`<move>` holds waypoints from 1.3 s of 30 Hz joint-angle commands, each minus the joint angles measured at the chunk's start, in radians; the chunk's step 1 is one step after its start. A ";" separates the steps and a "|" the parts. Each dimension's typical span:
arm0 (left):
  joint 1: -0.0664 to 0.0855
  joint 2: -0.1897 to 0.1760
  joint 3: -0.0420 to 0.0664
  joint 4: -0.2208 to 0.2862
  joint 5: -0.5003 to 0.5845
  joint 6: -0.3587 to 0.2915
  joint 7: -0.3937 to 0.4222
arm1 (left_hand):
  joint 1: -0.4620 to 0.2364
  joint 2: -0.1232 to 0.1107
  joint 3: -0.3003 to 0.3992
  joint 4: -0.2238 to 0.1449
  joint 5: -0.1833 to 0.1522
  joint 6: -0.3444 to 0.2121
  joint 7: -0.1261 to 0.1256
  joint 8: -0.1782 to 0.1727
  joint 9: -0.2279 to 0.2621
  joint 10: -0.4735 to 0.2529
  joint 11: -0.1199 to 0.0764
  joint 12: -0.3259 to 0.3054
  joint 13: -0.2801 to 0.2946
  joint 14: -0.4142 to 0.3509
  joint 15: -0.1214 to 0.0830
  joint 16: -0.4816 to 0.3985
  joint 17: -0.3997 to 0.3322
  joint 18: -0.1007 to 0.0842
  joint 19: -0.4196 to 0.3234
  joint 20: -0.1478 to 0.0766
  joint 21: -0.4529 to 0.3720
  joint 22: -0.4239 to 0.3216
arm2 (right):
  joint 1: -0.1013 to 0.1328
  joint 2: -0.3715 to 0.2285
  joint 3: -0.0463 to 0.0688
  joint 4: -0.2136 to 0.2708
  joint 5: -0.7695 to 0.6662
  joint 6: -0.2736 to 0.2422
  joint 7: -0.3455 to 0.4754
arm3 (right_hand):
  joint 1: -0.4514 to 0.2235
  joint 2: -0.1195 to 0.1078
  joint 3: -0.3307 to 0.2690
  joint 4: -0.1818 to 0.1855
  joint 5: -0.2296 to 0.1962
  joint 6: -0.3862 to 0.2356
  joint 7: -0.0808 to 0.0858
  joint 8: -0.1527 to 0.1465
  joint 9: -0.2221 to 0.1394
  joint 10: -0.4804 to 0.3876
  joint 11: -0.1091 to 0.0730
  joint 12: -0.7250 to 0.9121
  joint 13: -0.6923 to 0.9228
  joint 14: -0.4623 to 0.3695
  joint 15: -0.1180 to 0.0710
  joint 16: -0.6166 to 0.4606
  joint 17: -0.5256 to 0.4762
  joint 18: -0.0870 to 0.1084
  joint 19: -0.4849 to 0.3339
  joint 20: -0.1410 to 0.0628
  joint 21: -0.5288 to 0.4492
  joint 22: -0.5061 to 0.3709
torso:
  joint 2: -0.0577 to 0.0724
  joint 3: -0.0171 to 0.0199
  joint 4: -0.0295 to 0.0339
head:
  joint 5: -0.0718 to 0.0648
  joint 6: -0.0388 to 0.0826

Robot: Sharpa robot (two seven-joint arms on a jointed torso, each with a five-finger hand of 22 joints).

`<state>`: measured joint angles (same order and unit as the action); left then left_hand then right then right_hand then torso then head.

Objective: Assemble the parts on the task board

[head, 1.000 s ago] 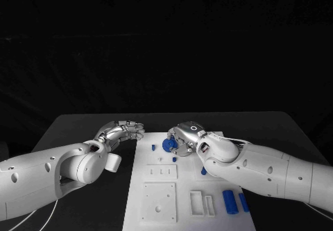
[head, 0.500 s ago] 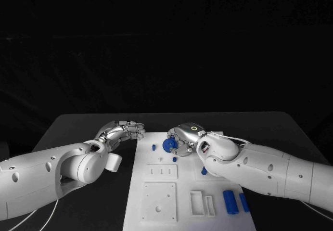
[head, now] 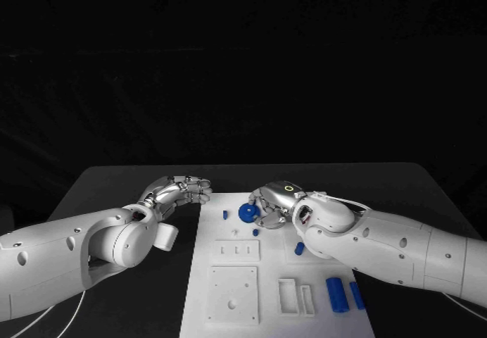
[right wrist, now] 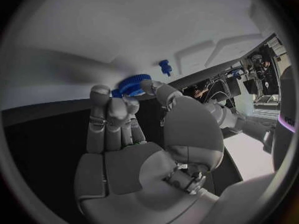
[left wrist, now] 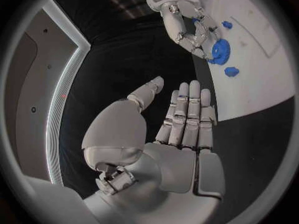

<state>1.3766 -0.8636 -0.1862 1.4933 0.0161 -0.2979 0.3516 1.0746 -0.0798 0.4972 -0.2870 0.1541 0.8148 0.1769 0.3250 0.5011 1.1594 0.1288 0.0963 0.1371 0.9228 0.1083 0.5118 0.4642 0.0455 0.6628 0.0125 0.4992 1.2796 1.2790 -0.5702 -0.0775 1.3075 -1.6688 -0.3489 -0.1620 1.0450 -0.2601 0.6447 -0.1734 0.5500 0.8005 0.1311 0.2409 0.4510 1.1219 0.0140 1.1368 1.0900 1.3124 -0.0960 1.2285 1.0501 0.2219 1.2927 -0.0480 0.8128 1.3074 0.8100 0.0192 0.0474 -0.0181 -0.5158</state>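
Right hand (head: 272, 204) shifted right, uncovering blue gear (head: 247, 212).

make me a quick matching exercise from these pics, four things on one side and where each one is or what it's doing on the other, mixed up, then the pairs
1. blue gear
2. left hand
3. two blue cylinders
4. right hand

A. over the black table beside the task board's edge, holding nothing
B. fingertips at the gear
C. lying side by side near the board's near right corner
D. at the board's far end

Pairs: 1-D, 2-A, 3-C, 4-B
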 commanded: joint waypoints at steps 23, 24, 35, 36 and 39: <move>0.001 0.003 0.001 -0.017 -0.002 0.016 0.012 | -0.003 0.001 0.004 0.003 0.002 -0.004 0.001 -0.004 0.002 0.000 0.004 -0.007 -0.001 0.000 0.006 -0.006 0.002 -0.002 0.002 0.001 -0.004 -0.001 | 0.003 -0.153 0.027 0.057 0.457 -0.084 0.254 | -0.033 0.055 -0.087 -0.058 -0.012 0.019 0.017 0.019 0.003 -0.012 0.020 0.009 0.003 0.002 0.019 -0.007 0.006 0.040 -0.011 -0.002 0.001 0.018 | -0.002 0.0015 -0.0026 | -0.006 0.012; 0.001 0.003 0.001 -0.019 -0.002 0.018 0.012 | -0.003 0.001 0.004 0.003 0.002 -0.004 0.001 -0.004 0.002 0.001 0.004 -0.007 -0.001 0.000 0.006 -0.006 0.002 -0.002 0.002 0.001 -0.004 -0.001 | 0.005 -0.162 0.028 0.057 0.470 -0.080 0.259 | -0.034 0.058 -0.093 -0.064 -0.012 0.019 0.018 0.019 0.002 -0.013 0.020 0.009 0.003 0.002 0.019 -0.007 0.007 0.040 -0.011 -0.001 0.001 0.018 | -0.003 0.0019 -0.0038 | -0.007 0.013; 0.001 0.006 0.001 -0.035 -0.002 0.020 0.013 | 0.000 0.001 0.005 0.001 0.001 0.000 -0.001 -0.003 0.004 0.005 0.003 -0.006 0.000 0.000 0.006 -0.006 0.002 -0.002 0.001 0.001 -0.004 -0.001 | 0.041 -0.286 0.036 0.008 0.544 0.052 0.337 | -0.032 0.093 -0.187 -0.118 -0.034 0.025 0.025 0.020 -0.001 -0.024 0.027 0.013 0.002 -0.004 0.026 -0.008 0.010 0.040 -0.025 -0.004 -0.001 0.018 | -0.007 0.0096 -0.0129 | -0.017 0.018; 0.001 0.006 0.001 -0.035 -0.002 0.021 0.013 | 0.000 0.001 0.005 0.001 0.001 0.000 -0.001 -0.003 0.004 0.005 0.003 -0.006 0.000 0.000 0.006 -0.006 0.002 -0.002 0.001 0.001 -0.004 -0.001 | 0.042 -0.288 0.036 0.006 0.545 0.055 0.337 | -0.031 0.092 -0.189 -0.118 -0.035 0.025 0.025 0.020 -0.001 -0.025 0.027 0.013 0.001 -0.004 0.026 -0.008 0.010 0.040 -0.026 -0.004 -0.001 0.018 | -0.007 0.0098 -0.0131 | -0.018 0.018; 0.001 0.007 0.001 -0.039 -0.002 0.022 0.013 | 0.000 0.001 0.005 0.001 0.001 0.000 -0.001 -0.002 0.004 0.005 0.003 -0.006 0.000 0.000 0.006 -0.006 0.002 -0.002 0.001 0.001 -0.004 -0.001 | 0.043 -0.310 0.036 -0.012 0.561 0.071 0.347 | -0.021 0.094 -0.199 -0.118 -0.041 0.026 0.025 0.020 -0.001 -0.026 0.027 0.013 0.001 -0.006 0.026 -0.009 0.011 0.040 -0.028 -0.003 -0.002 0.018 | -0.008 0.0114 -0.0139 | -0.023 0.017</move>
<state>1.3767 -0.8583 -0.1864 1.4551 0.0161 -0.2954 0.3530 1.0746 -0.0798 0.4972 -0.2870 0.1541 0.8148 0.1769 0.3250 0.5041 1.1594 0.1287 0.0937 0.1372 0.9228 0.1083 0.5118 0.4657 0.0455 0.6628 0.0125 0.4992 1.2796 1.3211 -0.8759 -0.0420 1.2989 -1.1553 -0.3402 0.1372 1.0157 -0.1651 0.4523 -0.2915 0.5112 0.8119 0.1371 0.2547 0.4507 1.1005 0.0357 1.1453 1.0922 1.3093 -0.0715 1.2251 1.0594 0.2162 1.2713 -0.0520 0.8128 1.3073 0.8029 0.0285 0.0348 -0.0379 -0.4984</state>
